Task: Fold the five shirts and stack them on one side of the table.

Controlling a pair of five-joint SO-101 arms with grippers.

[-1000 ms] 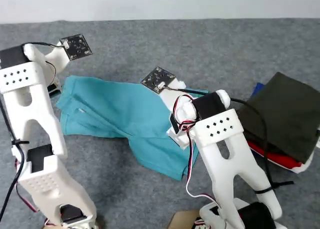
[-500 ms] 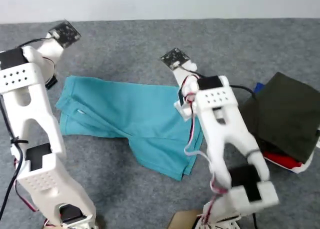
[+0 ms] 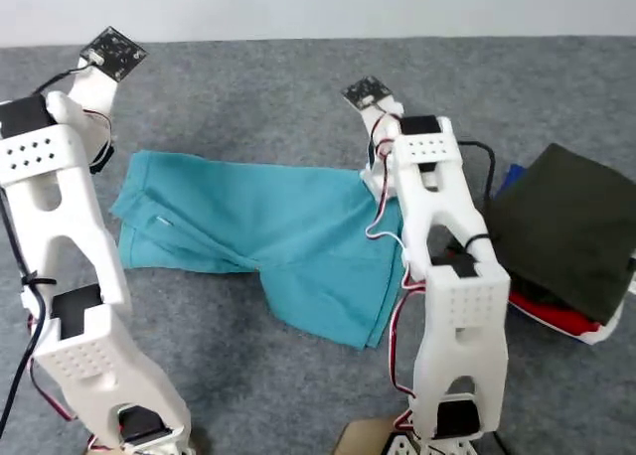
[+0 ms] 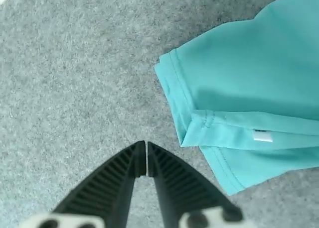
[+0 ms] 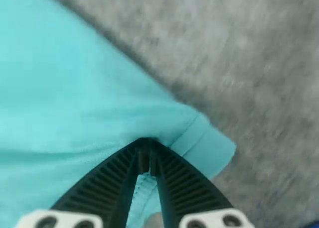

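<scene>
Teal cloth, the shirt [image 3: 268, 236] lies spread mid-table, the folded stack [image 3: 568, 238] off to its right. The right gripper [image 5: 145, 147] is clenched over its far right corner, the left gripper [image 4: 146, 152] clenched above bare grey felt [image 3: 248, 87] just beside the far left corner. I'd say both should open, pinch their corners low and lift evenly so the fold lands square.

The left arm [image 3: 60, 246] stands along the left edge of the tabletop [image 3: 248, 87] and bends toward the far-left corner. Its wrist is turned down, and the left claw [image 4: 146, 151] has both ribbed black fingers pressed together with nothing between them. The right arm [image 3: 442, 236] lies stretched from the near edge toward the far edge, around the middle, and the right claw [image 5: 147, 144] points down with its fingers [image 5: 174, 183] meeting at the tips.
</scene>
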